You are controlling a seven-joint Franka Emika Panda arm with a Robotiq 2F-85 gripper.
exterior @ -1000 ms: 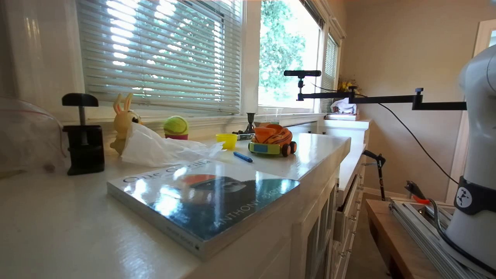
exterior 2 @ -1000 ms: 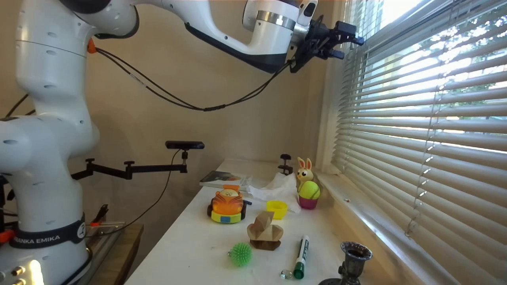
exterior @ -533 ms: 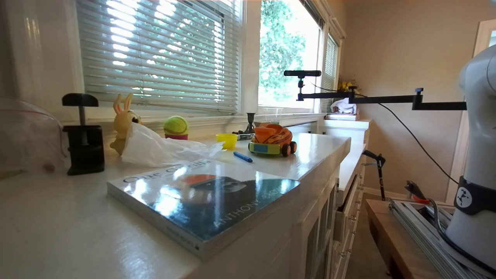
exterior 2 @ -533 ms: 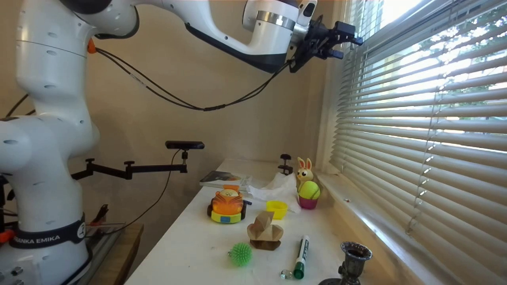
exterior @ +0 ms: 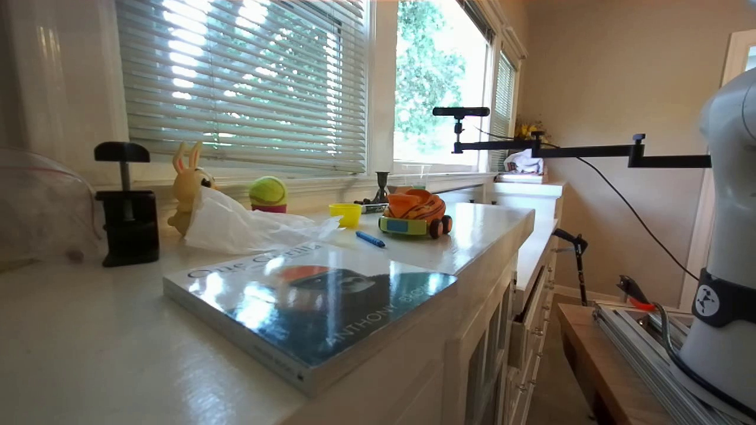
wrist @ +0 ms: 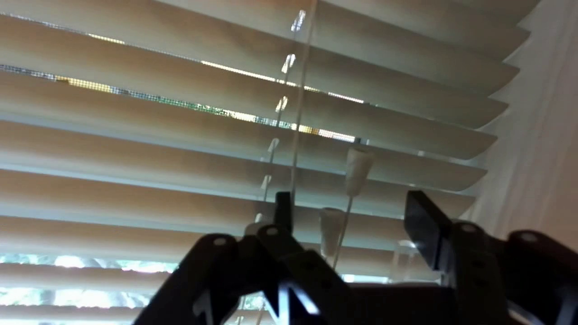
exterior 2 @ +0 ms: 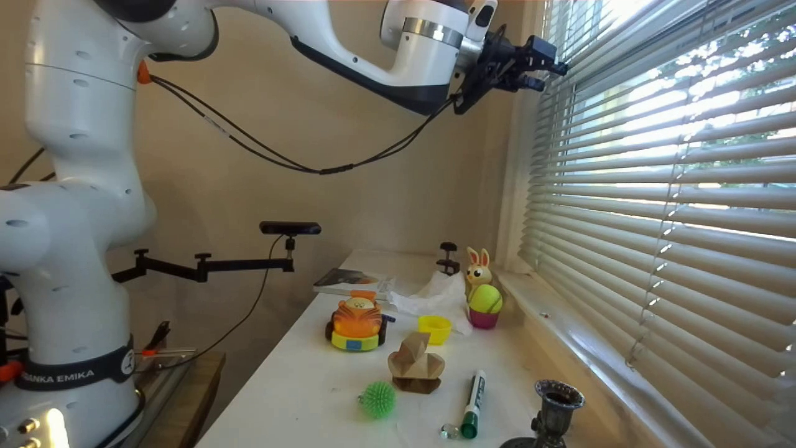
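My gripper (wrist: 353, 221) is raised in front of the window blind (wrist: 135, 149), its fingers parted. In the wrist view two pale cord pulls, an upper one (wrist: 358, 171) and a lower one (wrist: 331, 230), appear in the gap between the fingers. Neither finger visibly touches them. A thin cord (wrist: 301, 90) runs down to the tip of the left-hand finger; whether it touches cannot be told. In an exterior view the black gripper (exterior 2: 550, 76) reaches toward the slats of the blind (exterior 2: 622, 218), high above the counter. Nothing is held.
Below on the white counter (exterior 2: 298, 386) stand an orange toy car (exterior 2: 357, 323), a yellow cup (exterior 2: 435, 328), a brown faceted object (exterior 2: 415, 367), a green spiky ball (exterior 2: 378, 399), a marker (exterior 2: 474, 404) and a candle holder (exterior 2: 558, 404). A book (exterior: 307, 307) lies near the edge.
The fingers have drawn partly closer together while the arm has barely moved. The blind has shifted a little, its slats and hanging cord swinging slightly in the exterior view.
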